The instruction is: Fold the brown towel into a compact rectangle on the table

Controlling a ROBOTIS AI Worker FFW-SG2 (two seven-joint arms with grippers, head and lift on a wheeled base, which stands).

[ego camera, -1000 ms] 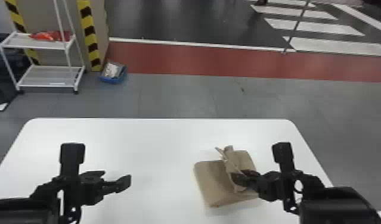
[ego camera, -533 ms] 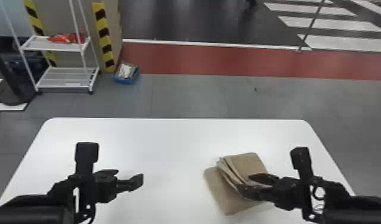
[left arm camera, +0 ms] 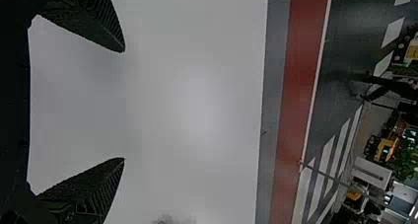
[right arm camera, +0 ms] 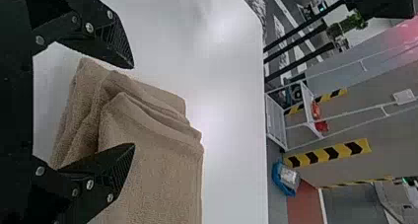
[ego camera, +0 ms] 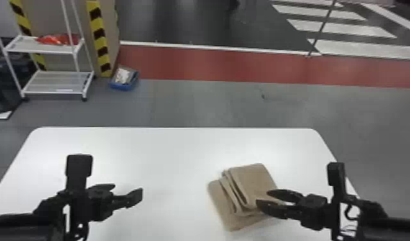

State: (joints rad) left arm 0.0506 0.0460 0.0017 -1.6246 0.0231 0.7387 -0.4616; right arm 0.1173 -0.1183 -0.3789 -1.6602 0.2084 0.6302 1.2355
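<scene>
The brown towel (ego camera: 252, 182) lies on the right part of the white table, folded in several layers, its upper part skewed over the lower one. In the right wrist view the towel (right arm camera: 157, 169) shows stacked folded edges. My right gripper (ego camera: 263, 197) is at the towel's right side, its fingers apart; from the wrist my right gripper (right arm camera: 133, 105) stands open over the towel, gripping nothing. My left gripper (ego camera: 128, 190) is over the table's left part, away from the towel. Seen from its wrist, my left gripper (left arm camera: 124, 105) is open above bare tabletop.
The white table (ego camera: 168, 153) has its far edge well beyond both grippers. On the floor behind stand a white shelf cart (ego camera: 58, 80) and a blue bin (ego camera: 123, 80), beside a striped pillar (ego camera: 99, 41).
My right gripper has let go of the towel and opened. The towel's raised flap has come down onto the stack. The head view has shifted a little; the left arm looks unchanged.
</scene>
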